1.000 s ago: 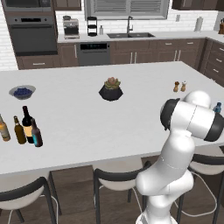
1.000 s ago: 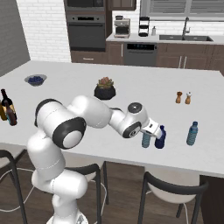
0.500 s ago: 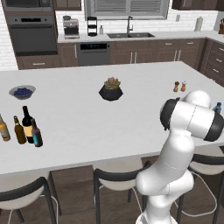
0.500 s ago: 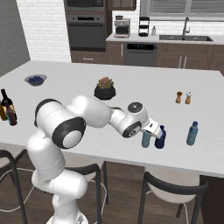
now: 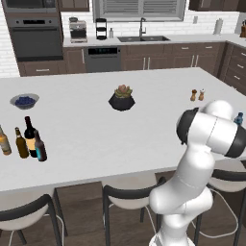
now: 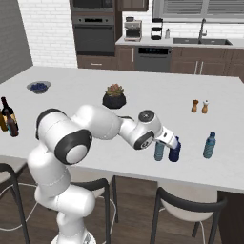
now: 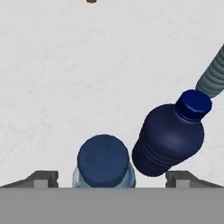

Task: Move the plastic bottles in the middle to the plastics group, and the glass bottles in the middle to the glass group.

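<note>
My gripper is open, its fingertips standing wide on either side of a small light-blue plastic bottle without touching it. That bottle stands upright on the white counter, close beside the squat dark-blue bottle. A slimmer light-blue bottle stands further right. My gripper hovers at the bottle's top. At the far left of the counter the near-black wine bottle and the maroon bottle stand next to the amber bottle and the slim brown bottle.
A potted succulent sits mid-counter and a bowl of blueberries at the back left. Two small shakers stand behind the plastic bottles. Stools line the counter's near edge, just in front of the bottles.
The gripper is open and has moved into place around the small light-blue bottle, which still stands beside the dark-blue one. The arm has hardly moved.
</note>
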Controlling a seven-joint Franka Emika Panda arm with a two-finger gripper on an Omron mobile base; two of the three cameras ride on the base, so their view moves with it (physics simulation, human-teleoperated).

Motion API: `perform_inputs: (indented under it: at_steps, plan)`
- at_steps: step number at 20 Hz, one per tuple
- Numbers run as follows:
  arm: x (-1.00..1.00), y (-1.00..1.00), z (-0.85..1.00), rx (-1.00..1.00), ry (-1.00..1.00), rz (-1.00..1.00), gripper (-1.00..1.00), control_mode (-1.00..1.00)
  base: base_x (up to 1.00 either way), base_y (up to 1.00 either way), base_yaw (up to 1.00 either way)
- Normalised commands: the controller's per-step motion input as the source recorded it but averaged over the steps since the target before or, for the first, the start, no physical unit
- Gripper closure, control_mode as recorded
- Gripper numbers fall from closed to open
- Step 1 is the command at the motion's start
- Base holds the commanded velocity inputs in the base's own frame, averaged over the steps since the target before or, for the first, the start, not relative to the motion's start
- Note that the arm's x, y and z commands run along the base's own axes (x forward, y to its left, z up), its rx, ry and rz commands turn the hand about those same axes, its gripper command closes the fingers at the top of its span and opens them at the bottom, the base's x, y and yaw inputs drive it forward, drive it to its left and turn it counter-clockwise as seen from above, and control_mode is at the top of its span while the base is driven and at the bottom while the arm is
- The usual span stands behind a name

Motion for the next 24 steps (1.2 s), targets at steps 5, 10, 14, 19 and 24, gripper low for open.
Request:
perform_inputs:
  at_steps: [5, 10, 14, 19, 24]
  plan:
    - [-0.1, 0.04, 0.91, -0.04, -0.09, 0.0, -1.0, -1.0, 0.0, 0.0, 0.0]
    - [0.0, 0.36, 1.0, -0.02, -0.01, 0.0, -1.0, -1.0, 0.0, 0.0, 0.0]
    - [-0.04, 0.4, 0.94, 0.0, 0.0, 0.0, -1.0, -1.0, 0.0, 0.0, 0.0]
    - [-0.17, 0.12, 0.15, 0.01, 0.01, 0.12, -1.0, -1.0, 0.0, 0.0, 0.0]
    - [-0.22, 0.25, 0.06, 0.0, -0.05, 0.04, -1.0, -1.0, 0.0, 0.0, 0.0]
